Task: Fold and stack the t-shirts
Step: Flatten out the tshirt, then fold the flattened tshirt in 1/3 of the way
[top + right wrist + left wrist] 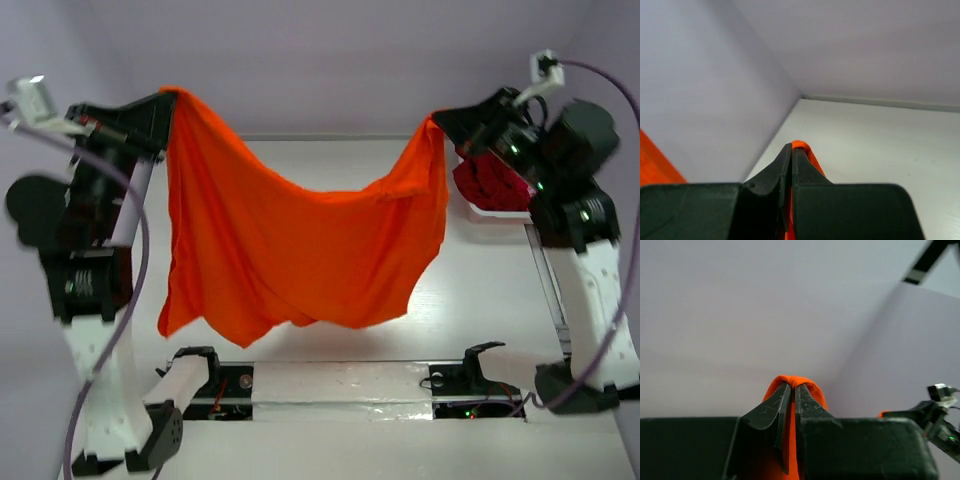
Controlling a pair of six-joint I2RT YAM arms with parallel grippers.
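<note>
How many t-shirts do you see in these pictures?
1 for certain: the orange t-shirt hangs between the left gripper and the right gripper. A dark red heap lies at the far right, beside the right arm, and may hold several shirts.

1. Pretty sure this is a robotics lab test cell, not anybody's home.
2. Bare pale walls (320, 60) box everything in behind the left gripper (168, 97) and right gripper (437, 122).
3. Plain white table (330, 165) below them, purple cables (146, 245) looping down beside them.
</note>
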